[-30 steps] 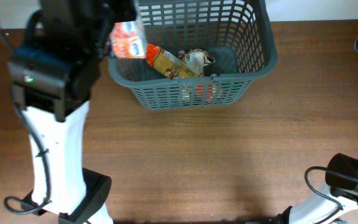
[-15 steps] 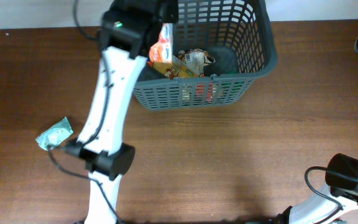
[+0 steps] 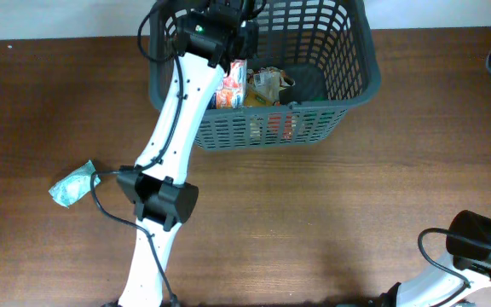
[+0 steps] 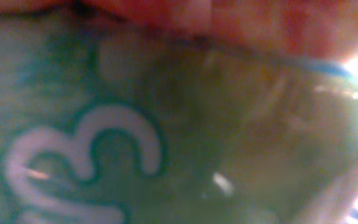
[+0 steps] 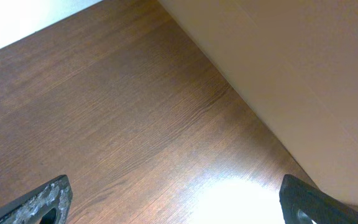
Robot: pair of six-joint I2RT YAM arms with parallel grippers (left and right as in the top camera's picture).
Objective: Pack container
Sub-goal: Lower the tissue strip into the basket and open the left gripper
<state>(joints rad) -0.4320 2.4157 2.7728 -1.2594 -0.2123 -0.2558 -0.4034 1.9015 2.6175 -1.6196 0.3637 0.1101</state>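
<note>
Left claw (image 3: pixel 233 53) is over the container (image 3: pixel 358 92), clamped on an orange-and-white snack packet (image 3: pixel 231 85). The packet hangs inside the rim, over the left half. The left wrist view is nothing but blurred wrapper pressed against the lens, green with a white "3", so I read it as gripped, not released.

The container sits at the far edge of the desk (image 3: pixel 314 222), centre-left, upright. A few wrapped items (image 3: pixel 268 83) already lie on its bottom, and something red and green (image 3: pixel 280 126) shows through the front lattice.

Right claw (image 5: pixel 173 202) is fully open with nothing in it, parked over bare desk at the near right, well away from the container.

Progress: looks mostly packed. Left to do:
- let go of the held packet
- fetch the teal packet (image 3: pixel 74 183), lying on the desk near left, well away from the container

I see no other loose items on the desk.
</note>
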